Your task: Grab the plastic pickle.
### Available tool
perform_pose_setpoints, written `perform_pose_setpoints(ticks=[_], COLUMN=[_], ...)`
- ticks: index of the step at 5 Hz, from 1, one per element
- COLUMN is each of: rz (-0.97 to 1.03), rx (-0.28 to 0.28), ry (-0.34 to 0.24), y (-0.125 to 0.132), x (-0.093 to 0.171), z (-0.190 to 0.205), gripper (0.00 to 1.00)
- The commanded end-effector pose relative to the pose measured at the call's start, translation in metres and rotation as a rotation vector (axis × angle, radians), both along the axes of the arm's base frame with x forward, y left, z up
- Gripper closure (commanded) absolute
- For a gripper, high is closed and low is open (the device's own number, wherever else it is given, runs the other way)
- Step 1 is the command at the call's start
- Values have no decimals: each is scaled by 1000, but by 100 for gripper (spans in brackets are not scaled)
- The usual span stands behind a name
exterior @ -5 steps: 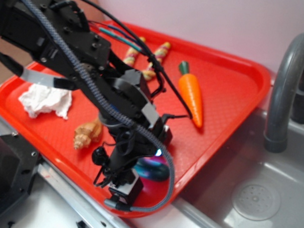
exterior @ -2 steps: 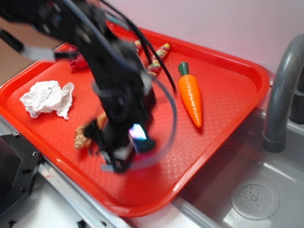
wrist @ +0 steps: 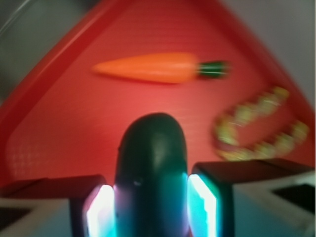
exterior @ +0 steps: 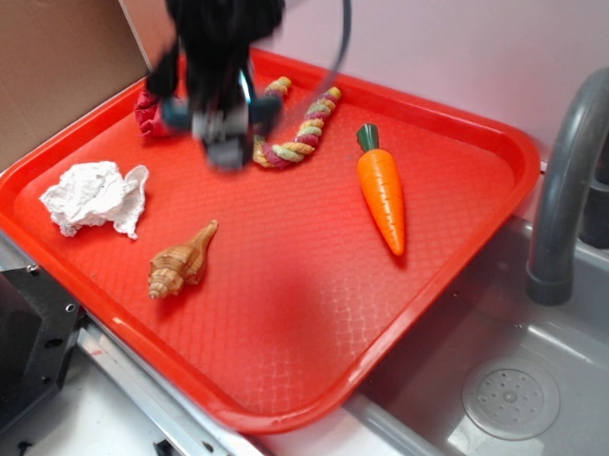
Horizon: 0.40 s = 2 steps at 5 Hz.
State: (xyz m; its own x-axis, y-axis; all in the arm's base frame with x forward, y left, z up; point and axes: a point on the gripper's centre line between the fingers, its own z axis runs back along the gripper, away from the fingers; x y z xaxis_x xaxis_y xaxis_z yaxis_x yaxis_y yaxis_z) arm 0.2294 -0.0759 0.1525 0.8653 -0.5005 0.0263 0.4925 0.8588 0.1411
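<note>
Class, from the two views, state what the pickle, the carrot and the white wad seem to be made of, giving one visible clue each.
Pickle: probably smooth dark green plastic, faint sheen.
Carrot: likely moulded plastic, glossy highlights on uniform orange.
White wad: seemingly crumpled tissue or paper, matte, sharply creased.

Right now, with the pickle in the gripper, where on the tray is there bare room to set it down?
Widest free patch: the tray floor between seashell, carrot and the near rim. Crowded at the far-left end: rope toy, crumpled tissue, and the gripper holding the pickle.
</note>
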Motion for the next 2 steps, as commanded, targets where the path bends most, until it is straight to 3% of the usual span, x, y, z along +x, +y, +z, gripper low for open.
perform_pose_setpoints(ticks=[1,2], rz=[477,475], rx=[-59,-42], ry=[-136,-78], y=[16,18], x=[-23,-27], z=[76,75], gripper=[100,100])
